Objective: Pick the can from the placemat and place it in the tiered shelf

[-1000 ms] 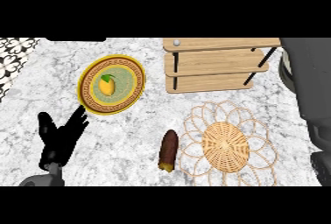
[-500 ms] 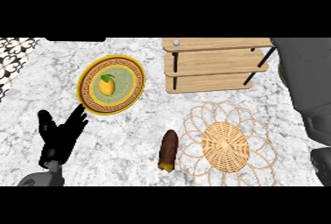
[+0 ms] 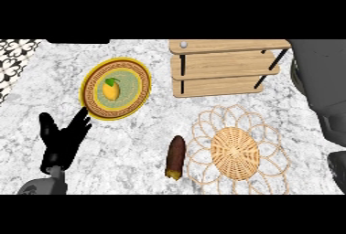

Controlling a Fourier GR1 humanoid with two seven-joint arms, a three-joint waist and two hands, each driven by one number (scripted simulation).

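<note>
The round woven placemat (image 3: 235, 151) lies at the lower right of the counter, and I see no can on it. The wooden tiered shelf (image 3: 226, 68) stands at the back, right of centre. A small grey round thing (image 3: 182, 44) sits at the shelf's top left corner; I cannot tell what it is. My left hand (image 3: 61, 142) rests open at the lower left, fingers up, holding nothing. A dark rounded shape (image 3: 338, 168) at the right edge looks like part of my right hand or arm.
A yellow-rimmed plate (image 3: 132, 103) with a yellow fruit (image 3: 110, 89) on it lies at the left. A brown oblong vegetable (image 3: 175, 157) lies just left of the placemat. A large grey mass (image 3: 321, 87) fills the right edge.
The dark shape and grey mass at the right edge have barely moved. The left hand, placemat and shelf have not moved.
</note>
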